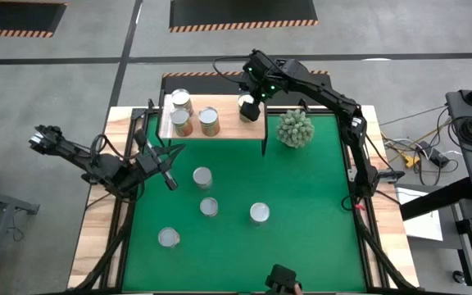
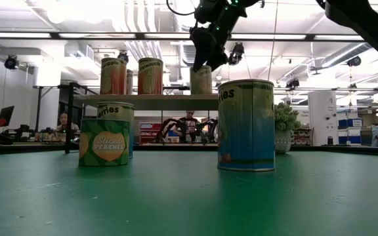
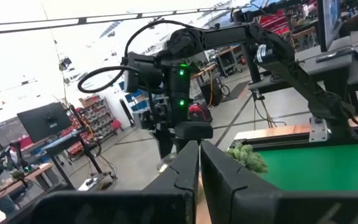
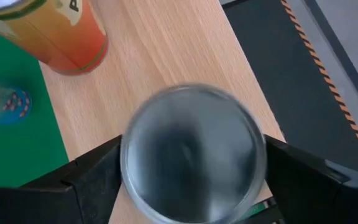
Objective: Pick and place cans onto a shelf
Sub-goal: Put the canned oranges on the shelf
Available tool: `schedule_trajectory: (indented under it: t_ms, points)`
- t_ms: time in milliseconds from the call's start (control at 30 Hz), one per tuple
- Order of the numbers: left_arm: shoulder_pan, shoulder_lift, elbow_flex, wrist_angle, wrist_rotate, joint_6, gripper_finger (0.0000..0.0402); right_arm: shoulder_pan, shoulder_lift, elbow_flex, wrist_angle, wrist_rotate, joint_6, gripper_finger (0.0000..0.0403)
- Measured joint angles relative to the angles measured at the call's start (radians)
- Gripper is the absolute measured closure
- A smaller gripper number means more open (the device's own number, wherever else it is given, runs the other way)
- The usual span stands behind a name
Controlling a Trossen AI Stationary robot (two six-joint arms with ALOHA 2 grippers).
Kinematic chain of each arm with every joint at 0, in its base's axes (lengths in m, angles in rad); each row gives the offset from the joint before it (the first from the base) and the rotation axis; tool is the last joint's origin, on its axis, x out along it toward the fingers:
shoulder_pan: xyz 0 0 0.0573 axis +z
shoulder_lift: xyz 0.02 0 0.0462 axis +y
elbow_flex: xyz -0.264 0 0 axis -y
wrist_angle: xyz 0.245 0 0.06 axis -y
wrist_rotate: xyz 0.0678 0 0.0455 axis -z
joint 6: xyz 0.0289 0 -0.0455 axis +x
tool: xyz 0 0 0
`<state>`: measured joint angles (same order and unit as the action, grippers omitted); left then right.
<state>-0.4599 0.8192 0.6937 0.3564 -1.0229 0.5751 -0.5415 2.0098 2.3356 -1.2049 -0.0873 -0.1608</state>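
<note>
Your right gripper [image 1: 250, 105] hangs over the right part of the wooden shelf [image 1: 232, 127] at the far edge of the green mat [image 1: 301, 197]. Its fingers [image 4: 89, 183] stand wide on either side of a silver-topped can [image 4: 192, 152] that stands upright on the shelf board; whether they grip the can's sides or not, you cannot tell.

Three more cans stand on the shelf's left part: an orange-labelled can [image 1: 209, 121] nearest the gripper, and two others [image 1: 180, 102] beside it at the left end.

Four cans stand upright on the mat, well apart. One can [image 1: 202, 176] is near the shelf, another [image 1: 209, 206] just in front of it, a third [image 1: 260, 213] to its right, and a fourth [image 1: 169, 238] toward the near left corner.

A spiky green plant [image 1: 295, 129] sits on the mat just right of the shelf.

Your left gripper [image 1: 164, 170] waits clenched shut and empty over the mat's left edge.
</note>
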Motion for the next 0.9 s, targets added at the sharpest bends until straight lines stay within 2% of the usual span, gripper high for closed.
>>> schedule_trajectory:
  t_ms: [233,567,700,900]
  points:
    - [0.000,-0.001,0.000,0.013,0.001,0.011,0.0402,0.000,-0.001,0.000,0.039,0.001,0.005,0.0043]
    - [0.000,0.001,0.000,0.013,0.002,0.008,0.0402,0.000,-0.111,0.000,0.050,0.006,0.006,0.0054]
    - [0.000,0.001,0.000,0.013,0.002,0.008,0.0402,-0.016,-0.142,0.000,0.028,0.026,-0.008,0.0099]
    - [0.000,0.003,0.000,0.011,0.001,0.006,0.0402,-0.038,-0.138,-0.037,-0.118,0.047,-0.057,0.0226]
